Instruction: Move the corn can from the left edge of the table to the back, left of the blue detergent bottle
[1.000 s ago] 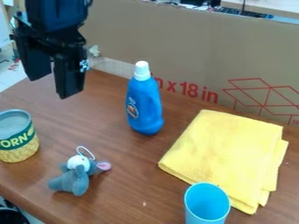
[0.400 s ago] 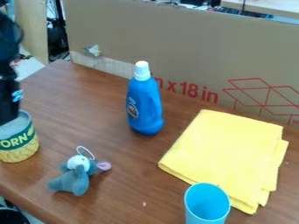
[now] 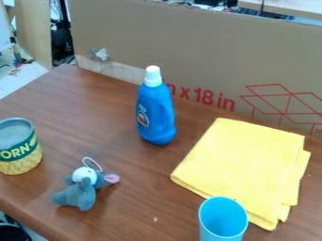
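A blue bottle with a white cap (image 3: 155, 110) stands upright near the back of the table. Left of the table's middle lies a small grey plush toy (image 3: 81, 189) with a white loop and a pink ear. The can with a green and yellow label (image 3: 20, 149) stands upright at the left edge of the view. On the right, a folded yellow cloth (image 3: 242, 162) lies flat. A light blue cup (image 3: 222, 220) stands at the cloth's near corner, at the bottom of the view.
A wooden table (image 3: 129, 207) bears all these things. Along its back edge a tall cardboard panel (image 3: 207, 56) with red markings rises behind the bottle and cloth. A dark round object (image 3: 14, 232) is below the table's edge at the bottom left.
The black arm and gripper moved from the upper left toward the left edge, past the can, and out of the view. The bottle, toy, can, cloth and cup have stayed in place.
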`<state>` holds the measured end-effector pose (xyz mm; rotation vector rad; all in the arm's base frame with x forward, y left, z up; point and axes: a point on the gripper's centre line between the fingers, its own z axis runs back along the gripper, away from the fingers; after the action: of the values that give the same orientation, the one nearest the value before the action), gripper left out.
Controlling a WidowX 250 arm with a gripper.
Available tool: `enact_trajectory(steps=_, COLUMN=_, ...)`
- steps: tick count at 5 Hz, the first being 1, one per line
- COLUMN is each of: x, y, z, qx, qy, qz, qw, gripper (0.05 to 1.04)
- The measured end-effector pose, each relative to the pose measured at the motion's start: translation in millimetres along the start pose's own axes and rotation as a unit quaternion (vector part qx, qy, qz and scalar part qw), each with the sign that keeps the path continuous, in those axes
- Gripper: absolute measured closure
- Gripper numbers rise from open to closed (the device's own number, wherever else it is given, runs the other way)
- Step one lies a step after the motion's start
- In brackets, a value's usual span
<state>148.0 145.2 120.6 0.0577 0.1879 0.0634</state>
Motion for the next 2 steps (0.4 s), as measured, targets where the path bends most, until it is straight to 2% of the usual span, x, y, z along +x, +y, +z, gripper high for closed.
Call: enact_trajectory(steps=2, x=3.8, y=10.3, z=-21.3, qx=0.006, qy=0.040, qz=0.000, qw=0.9992, gripper=0.081)
